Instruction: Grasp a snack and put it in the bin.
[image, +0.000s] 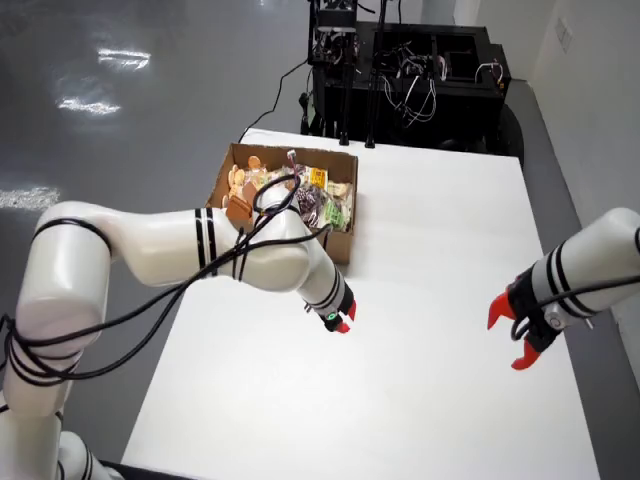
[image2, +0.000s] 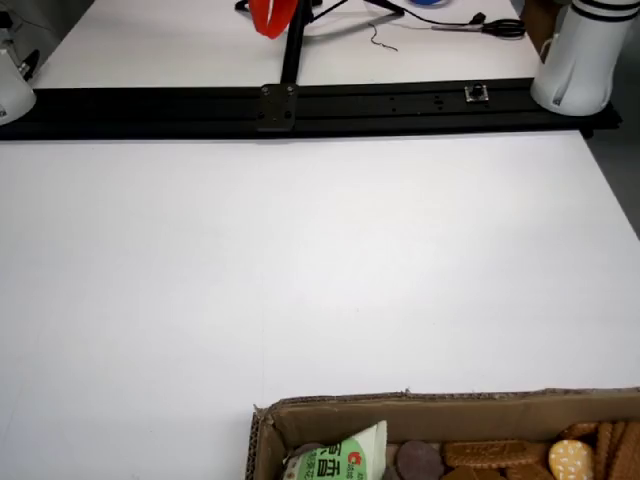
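A wide bare stretch of white table (image: 420, 330) lies open. A snack-filled cardboard box (image: 285, 195) blocks its far left in the overhead view.

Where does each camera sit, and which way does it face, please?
High view: above and behind the robot, looking down across the white table toward the far equipment rack; shows both white arms, the hand by the box and the other hand.
Opposite view: at the table's far side, facing back toward a black rail; shows a white arm base.
Shared: the table and the cardboard box of snacks.
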